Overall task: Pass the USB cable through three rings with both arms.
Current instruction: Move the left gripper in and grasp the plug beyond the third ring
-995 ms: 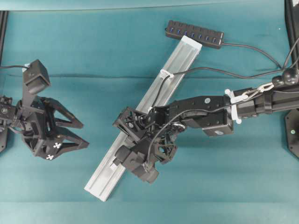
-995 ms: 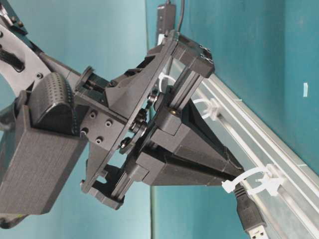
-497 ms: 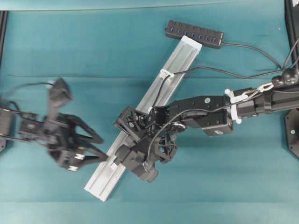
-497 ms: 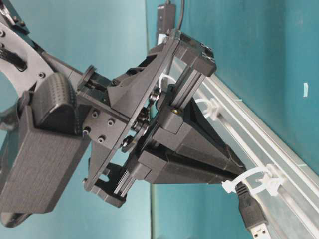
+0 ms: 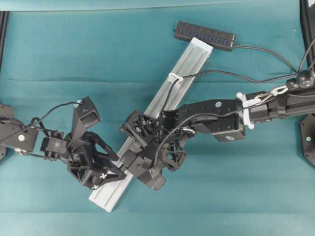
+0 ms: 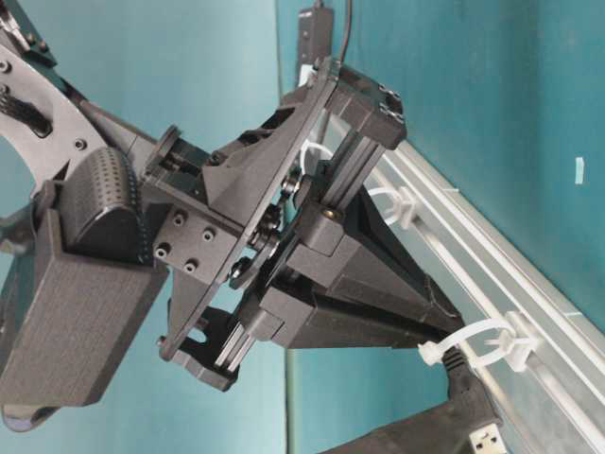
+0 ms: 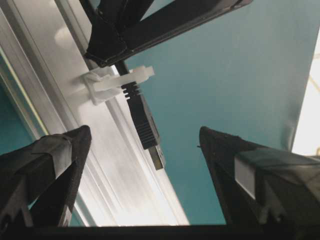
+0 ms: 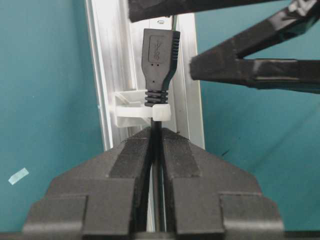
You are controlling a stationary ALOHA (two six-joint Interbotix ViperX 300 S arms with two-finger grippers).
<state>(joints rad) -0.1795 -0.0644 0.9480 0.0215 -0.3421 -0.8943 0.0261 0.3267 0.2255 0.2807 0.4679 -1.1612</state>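
Teal cloth covers the table, with the rail lying diagonally across it and a hub at its far end.

Over the last second the left fingers have swung in from the table's left edge to the near part of the rail, spread wide. The right fingers have not moved: they stay pinched on the cable just behind the last ring.

The plug has already cleared that ring and sticks out beyond the right fingertips, so the threading looks nearly finished. The left arm seems to be arriving to take the plug and pull the slack through.

Its wrist view shows the plug hanging between its two open fingers, touching neither, which the overhead view hides under the right arm. The overhead view shows the cable running back through the far ring. At table level a left finger is coming in under the plug.
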